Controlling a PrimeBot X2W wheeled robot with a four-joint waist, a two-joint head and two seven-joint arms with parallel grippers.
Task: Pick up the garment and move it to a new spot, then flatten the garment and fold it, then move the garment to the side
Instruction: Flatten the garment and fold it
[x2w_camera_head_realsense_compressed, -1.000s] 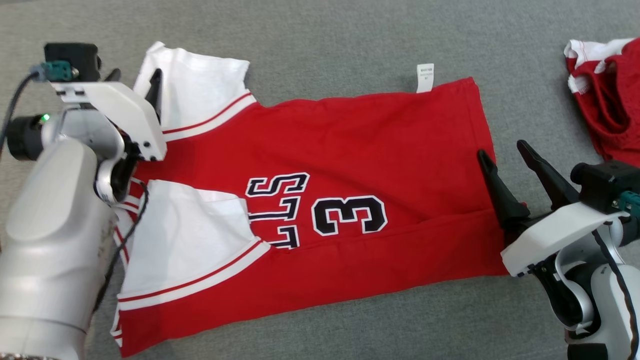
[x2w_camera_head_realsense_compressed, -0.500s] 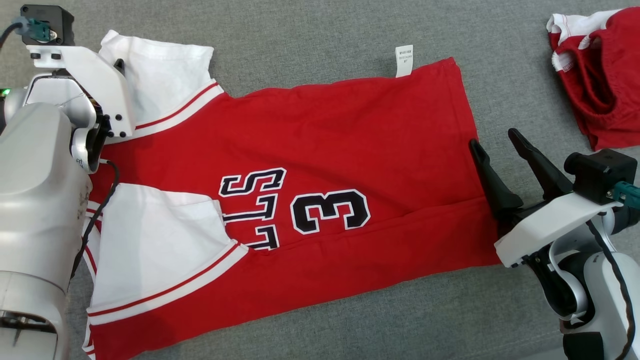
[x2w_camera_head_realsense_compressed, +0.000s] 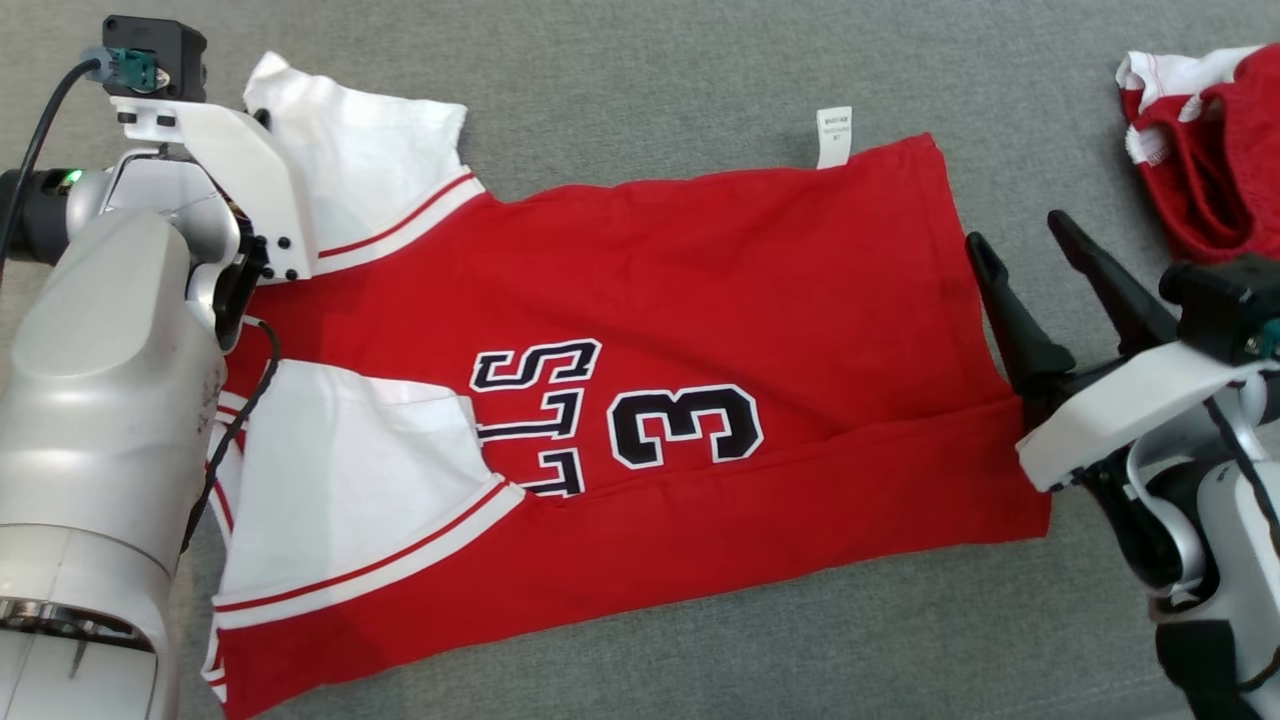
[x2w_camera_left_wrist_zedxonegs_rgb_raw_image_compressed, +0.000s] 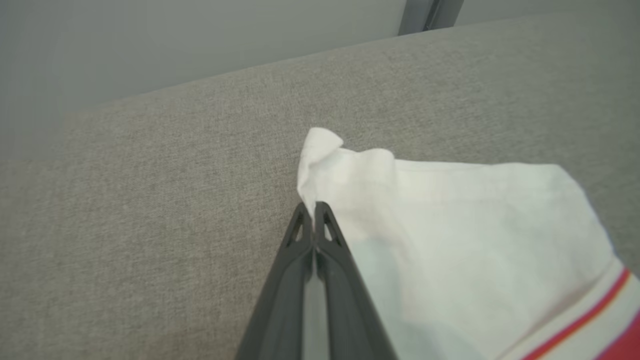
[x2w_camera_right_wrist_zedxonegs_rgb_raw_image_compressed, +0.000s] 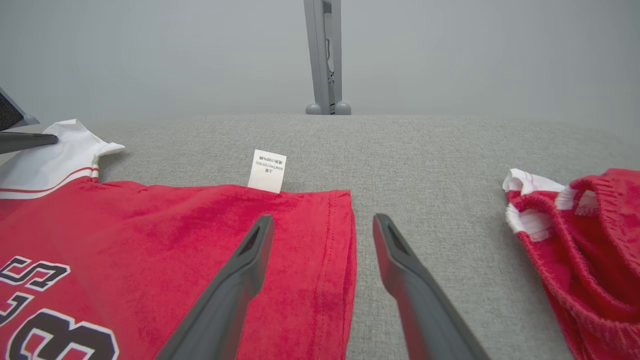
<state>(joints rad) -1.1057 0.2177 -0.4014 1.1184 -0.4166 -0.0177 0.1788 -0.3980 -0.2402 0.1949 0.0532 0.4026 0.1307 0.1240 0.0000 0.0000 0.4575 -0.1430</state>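
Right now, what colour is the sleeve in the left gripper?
The sleeve is white with a red stripe; left wrist view shows it best.

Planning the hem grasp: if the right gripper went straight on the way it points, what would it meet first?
The right gripper straddles the jersey hem, so probably one finger grazes that red edge first; beyond lies bare grey surface. Its height above the cloth is unclear.

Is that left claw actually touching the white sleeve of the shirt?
Touching. The left wrist view shows the left gripper closed, its tips pinching the edge of the white sleeve.
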